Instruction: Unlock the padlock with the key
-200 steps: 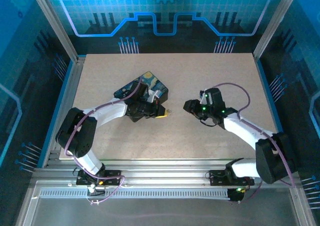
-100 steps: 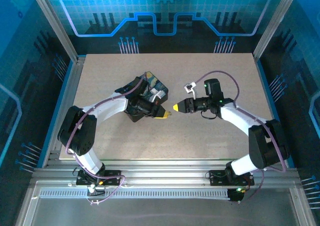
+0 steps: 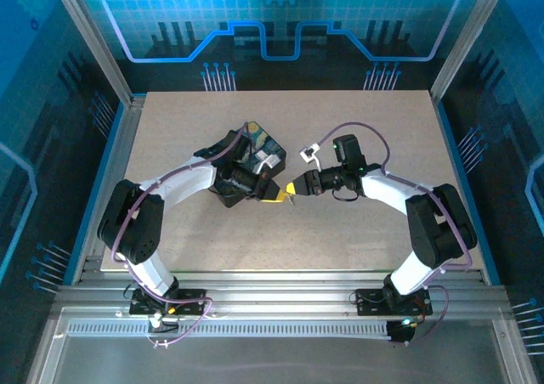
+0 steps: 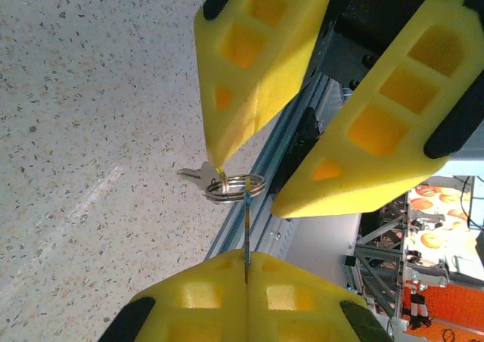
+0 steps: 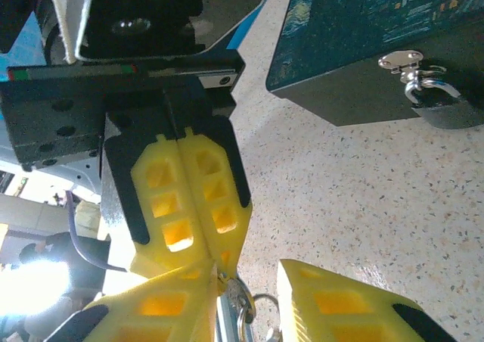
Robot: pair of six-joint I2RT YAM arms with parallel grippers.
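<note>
My left gripper is shut on the key, a thin silvery blade seen edge-on, held above the table. A key ring with a second small key hangs from its end. My right gripper is open and faces the left gripper tip to tip. Its yellow fingers straddle the ring; one fingertip lies right against the keys, the other stands apart. The padlock, dark with a silvery shackle, hangs from the hasp on the box's side, clear of both grippers.
The dark box with the blue-yellow painting print sits on the speckled table just behind my left wrist. The table's metal rail runs along the near edge. Open tabletop lies to the back and right.
My right arm has swung left across the table to meet the left gripper, and its jaws have narrowed around the key ring. The left arm has barely moved and keeps its hold.
</note>
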